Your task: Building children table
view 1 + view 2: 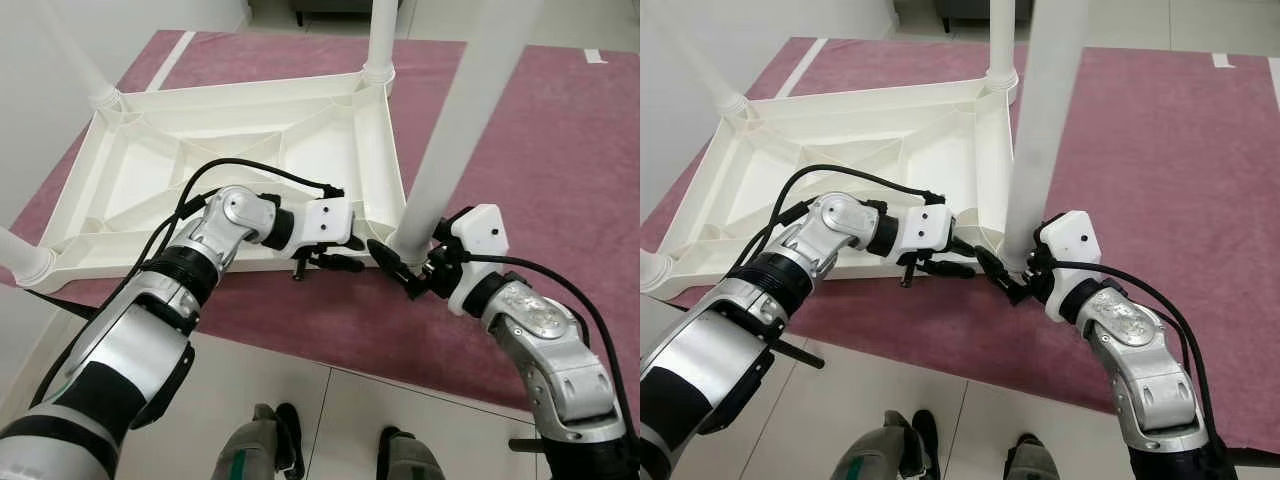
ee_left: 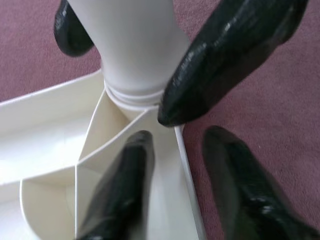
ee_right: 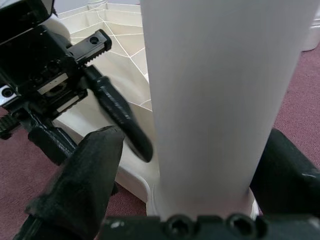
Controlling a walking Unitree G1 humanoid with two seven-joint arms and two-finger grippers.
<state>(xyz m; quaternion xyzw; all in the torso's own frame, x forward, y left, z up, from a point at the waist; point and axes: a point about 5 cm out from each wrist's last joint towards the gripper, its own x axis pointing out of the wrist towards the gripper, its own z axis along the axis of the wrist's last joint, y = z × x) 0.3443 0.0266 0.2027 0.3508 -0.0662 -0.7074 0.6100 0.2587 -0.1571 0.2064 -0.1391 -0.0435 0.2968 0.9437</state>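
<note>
Purple rug: your right gripper (image 1: pixel 400 268) clasps the white plastic leg (image 1: pixel 445 165) at the upturned white tabletop's (image 1: pixel 150 190) corner; left gripper (image 1: pixel 335 255) spread, moving. Next, seat it squarely.

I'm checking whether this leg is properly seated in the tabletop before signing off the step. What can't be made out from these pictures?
- Depth of the near table leg inside its socket: the collar hides it, and the right gripper and left gripper crowd its base.
- Leg tops: cut off by the upper edge in both eye views.
- Tabletop face: turned down onto the rug.
- Left wrist view: fingers blurred.
</note>
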